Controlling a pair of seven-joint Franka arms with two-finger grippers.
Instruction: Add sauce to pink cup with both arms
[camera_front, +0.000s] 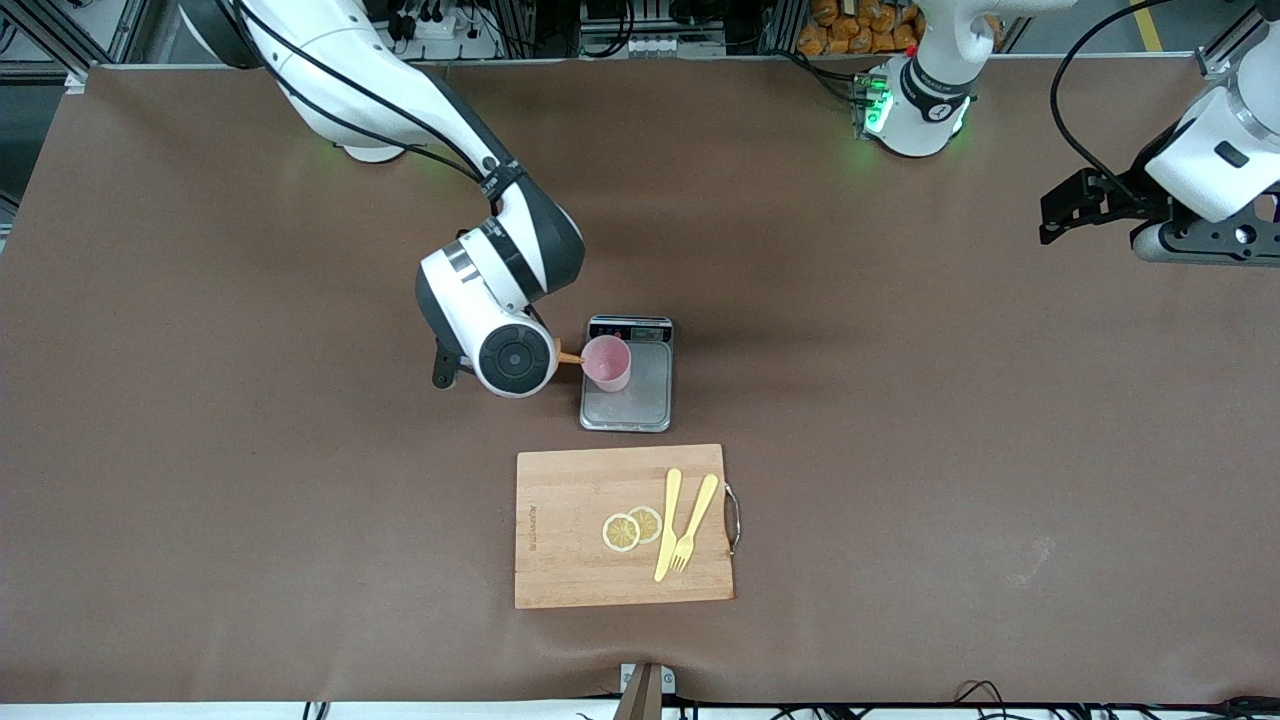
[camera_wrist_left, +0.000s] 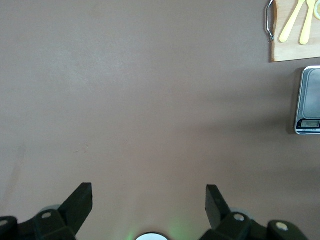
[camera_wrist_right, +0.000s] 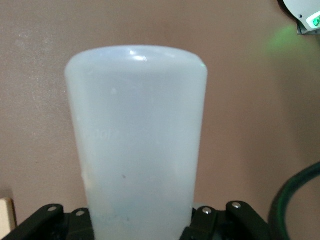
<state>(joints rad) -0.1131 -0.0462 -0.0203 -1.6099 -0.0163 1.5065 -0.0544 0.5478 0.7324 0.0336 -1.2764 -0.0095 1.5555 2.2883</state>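
We see the right gripper (camera_wrist_right: 137, 222) clamped on the sauce bottle (camera_wrist_right: 136, 145), its black fingers (camera_wrist_right: 210, 220) pressed against the translucent body on both sides; in the front view the gripper itself hides under the right arm's wrist, and only the bottle's orange nozzle (camera_front: 569, 357) pokes out from it, tipped sideways toward the pink cup (camera_front: 606, 362); the nozzle tip sits at the cup's rim, though we cannot tell whether it touches; the cup stands upright on the grey kitchen scale (camera_front: 640, 395), at the edge closest to the right gripper; nearer to the front camera than the scale lies the wooden cutting board (camera_front: 560, 530), bearing two lemon slices (camera_front: 621, 531), a yellow knife (camera_front: 667, 524) and a yellow fork (camera_front: 694, 522); the left gripper (camera_wrist_left: 149, 200) hangs over bare brown table toward the left arm's end, well apart from the cup, its fingers (camera_wrist_left: 80, 200) spread wide and holding nothing; that arm waits
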